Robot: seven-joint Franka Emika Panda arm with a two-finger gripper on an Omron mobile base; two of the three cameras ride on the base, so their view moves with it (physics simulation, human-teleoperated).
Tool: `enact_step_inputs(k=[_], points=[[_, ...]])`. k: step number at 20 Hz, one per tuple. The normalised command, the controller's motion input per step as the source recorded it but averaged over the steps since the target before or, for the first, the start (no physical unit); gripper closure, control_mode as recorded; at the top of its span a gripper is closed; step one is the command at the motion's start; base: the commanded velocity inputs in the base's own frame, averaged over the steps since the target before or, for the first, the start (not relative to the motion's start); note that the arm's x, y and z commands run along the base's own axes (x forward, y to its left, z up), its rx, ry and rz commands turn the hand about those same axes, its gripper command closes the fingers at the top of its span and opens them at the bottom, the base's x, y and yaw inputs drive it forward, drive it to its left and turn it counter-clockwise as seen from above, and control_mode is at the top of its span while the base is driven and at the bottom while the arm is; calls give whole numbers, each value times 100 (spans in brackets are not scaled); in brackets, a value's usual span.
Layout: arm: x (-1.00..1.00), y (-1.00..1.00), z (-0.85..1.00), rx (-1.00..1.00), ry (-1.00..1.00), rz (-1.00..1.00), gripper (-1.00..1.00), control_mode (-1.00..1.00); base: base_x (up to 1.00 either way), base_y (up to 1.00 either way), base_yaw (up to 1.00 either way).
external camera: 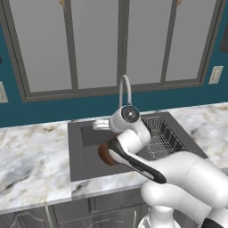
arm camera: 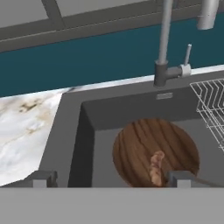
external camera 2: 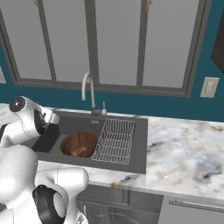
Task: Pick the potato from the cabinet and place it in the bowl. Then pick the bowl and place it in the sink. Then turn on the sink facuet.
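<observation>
A dark brown, wood-grained bowl (arm camera: 148, 148) holds a tan potato (arm camera: 155, 168) in the dark grey sink (arm camera: 70, 131). White-grey marble surface (external camera 2: 188, 148), teal wall (arm camera: 87, 61)

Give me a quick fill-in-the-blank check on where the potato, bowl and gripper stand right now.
1. The bowl rests inside the ____.
2. The potato lies in the ____.
3. The wire rack sits to the bowl's ____ in the right base view.
4. The gripper above the sink is ____.

Missing words: sink; bowl; right; open
</observation>
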Motion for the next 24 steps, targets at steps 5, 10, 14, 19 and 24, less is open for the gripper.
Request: enact_step_inputs(k=[5,10,14,19,24], points=[[-33,0,100,1,0,-12,-100,-100,0,0,0],[-46,-12,87,5,-5,-8,-100,-100,0,0,0],[-47,-49,62,15,-6,-3,-100,-100,0,0,0],[-26,-40,7,7,6,0,-100,-100,0,0,0],[-5,-51,1,28,6,0,-100,-100,0,0,0]])
